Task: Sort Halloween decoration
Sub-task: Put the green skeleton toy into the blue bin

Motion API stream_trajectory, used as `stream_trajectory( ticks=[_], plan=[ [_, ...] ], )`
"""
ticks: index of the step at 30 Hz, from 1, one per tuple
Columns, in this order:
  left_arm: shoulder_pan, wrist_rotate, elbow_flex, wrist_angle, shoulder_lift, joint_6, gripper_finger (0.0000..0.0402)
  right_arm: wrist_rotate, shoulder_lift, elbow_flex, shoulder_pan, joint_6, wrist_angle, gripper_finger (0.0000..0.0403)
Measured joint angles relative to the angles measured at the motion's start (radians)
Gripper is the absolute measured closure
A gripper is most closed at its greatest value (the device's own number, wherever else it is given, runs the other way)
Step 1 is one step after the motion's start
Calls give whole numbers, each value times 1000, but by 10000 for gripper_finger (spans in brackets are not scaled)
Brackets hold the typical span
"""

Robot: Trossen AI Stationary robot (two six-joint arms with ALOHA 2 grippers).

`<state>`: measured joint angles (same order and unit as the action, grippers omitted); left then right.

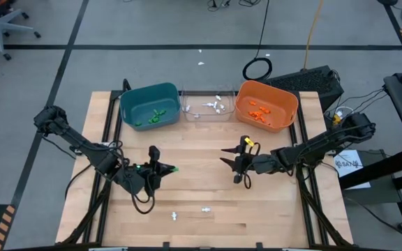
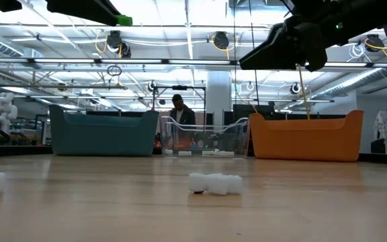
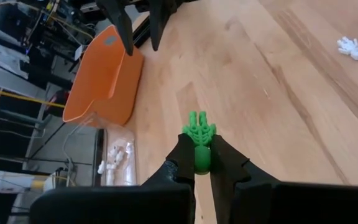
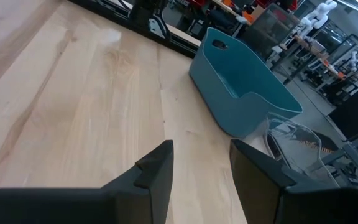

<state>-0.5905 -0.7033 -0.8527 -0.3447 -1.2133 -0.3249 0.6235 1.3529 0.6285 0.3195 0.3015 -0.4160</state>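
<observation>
- Left tool (image 1: 167, 169) hangs over the middle of the desk (image 1: 271, 209), clamped on a green trinket (image 3: 199, 140).
- Teal bin (image 1: 149, 105) at the far edge holds green pieces (image 1: 156, 116); the clear bin (image 1: 206, 104) beside it holds white ones (image 1: 215, 106).
- Two white trinkets (image 1: 205, 208) lie loose near the front edge.
- Right tool (image 1: 232, 162) hovers mid-desk, its fingers partly open and empty.
- Orange bin (image 1: 266, 104) holds orange pieces (image 1: 259, 111).

We see a green trinket (image 3: 199, 138) pinched aloft, two white trinkets (image 1: 190, 212) loose on the wood, others sorted by colour.
</observation>
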Motion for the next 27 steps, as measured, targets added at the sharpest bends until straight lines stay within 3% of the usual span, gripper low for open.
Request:
stream_trajectory(
  ticks=[16, 22, 27],
  plan=[
    [121, -1, 0, -21, 8, 11, 389, 0, 0, 0, 0, -5, 1, 261],
    [269, 12, -1, -92, 81, -29, 388, 0, 0, 0, 0, -6, 2, 261],
    [460, 154, -1, -149, 156, -38, 388, 0, 0, 0, 0, -13, 2, 261]
  ],
)
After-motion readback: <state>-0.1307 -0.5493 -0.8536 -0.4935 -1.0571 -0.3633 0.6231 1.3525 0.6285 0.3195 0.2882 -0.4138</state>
